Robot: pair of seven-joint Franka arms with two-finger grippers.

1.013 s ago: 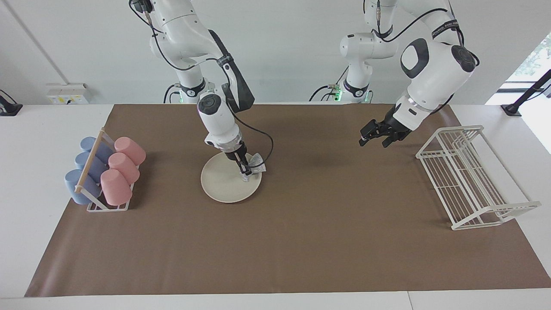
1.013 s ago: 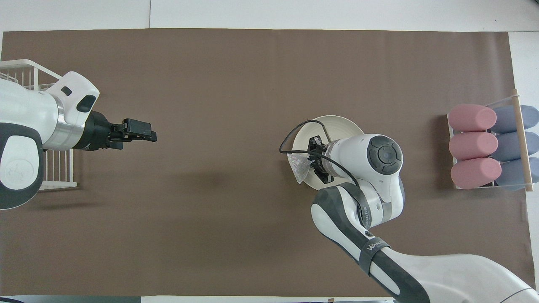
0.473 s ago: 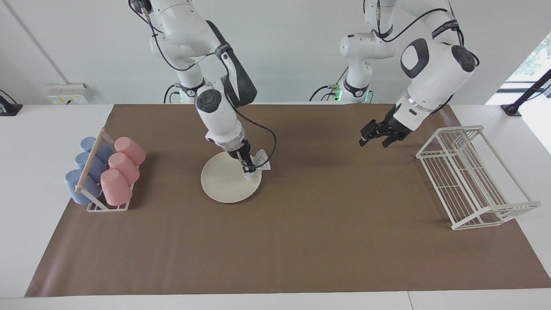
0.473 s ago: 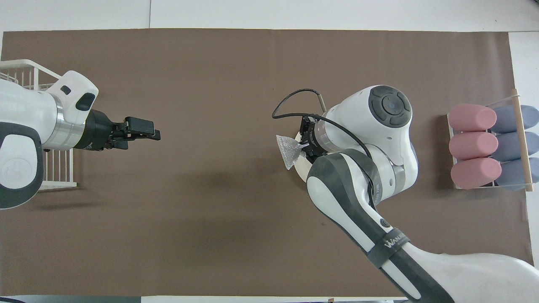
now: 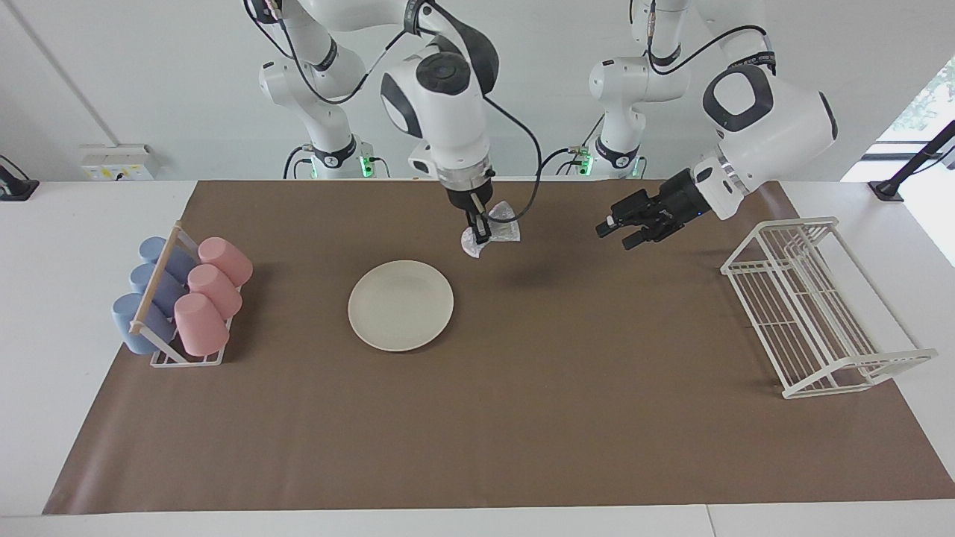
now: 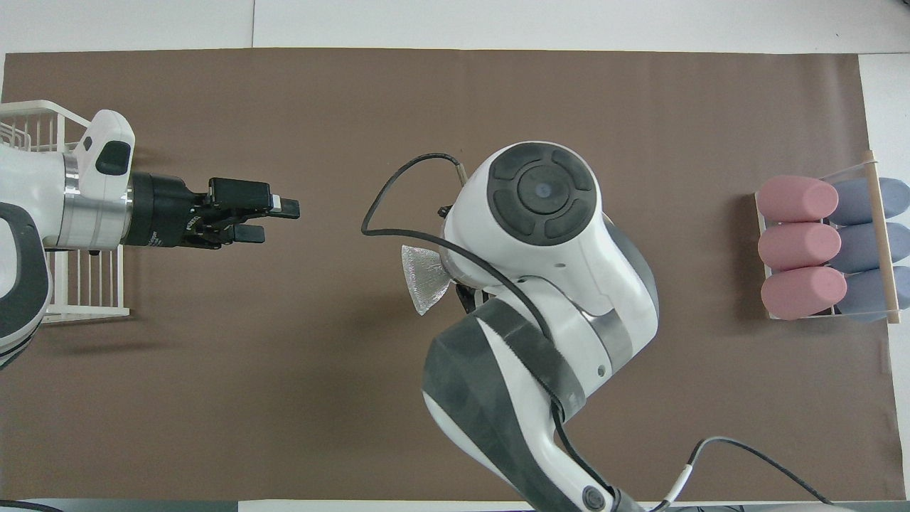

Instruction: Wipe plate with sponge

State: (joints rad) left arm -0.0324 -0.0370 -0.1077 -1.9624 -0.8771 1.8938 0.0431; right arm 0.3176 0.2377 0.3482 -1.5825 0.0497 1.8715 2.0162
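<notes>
The cream-white plate [image 5: 401, 305] lies bare on the brown mat; in the overhead view the right arm hides it. My right gripper [image 5: 480, 236] hangs in the air over the mat, off the plate toward the left arm's end, shut on the silvery mesh sponge [image 5: 496, 230]. From above, the sponge [image 6: 425, 279] juts out from under the right wrist, which covers the gripper itself. My left gripper [image 5: 615, 233] hovers open and empty over the mat between the sponge and the wire rack; it is also in the overhead view [image 6: 274, 219].
A rack of pink and blue cups [image 5: 183, 302] [image 6: 825, 245] stands at the right arm's end of the mat. A white wire rack [image 5: 813, 306] [image 6: 85, 284] stands at the left arm's end. The brown mat [image 5: 522, 418] covers the table.
My right gripper has lifted the sponge off the plate and carried it up and toward the left arm's end. The left gripper has drifted a little toward the middle.
</notes>
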